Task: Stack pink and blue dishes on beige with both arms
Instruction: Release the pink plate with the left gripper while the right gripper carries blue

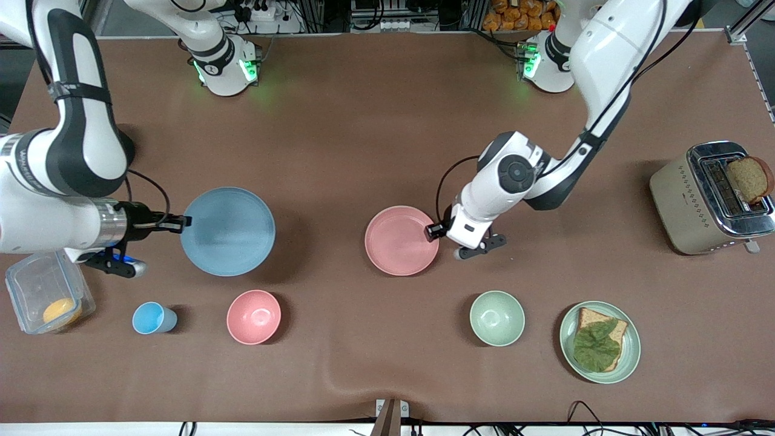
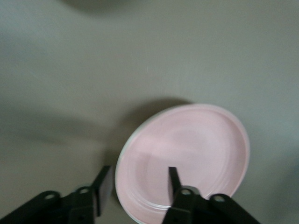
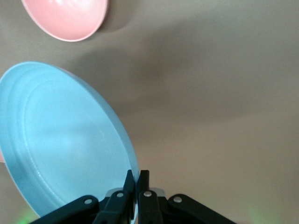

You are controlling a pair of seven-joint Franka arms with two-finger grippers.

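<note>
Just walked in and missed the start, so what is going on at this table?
Two arms are working on plates. The right end effector is shut on the rim of the blue plate, which looks lifted off the table at the right arm's end. The left end effector is open, its fingers up clear of the pink plate, which lies near the middle of the table. The beige plate is almost hidden under the pink one, so the pink is already stacked.
</note>
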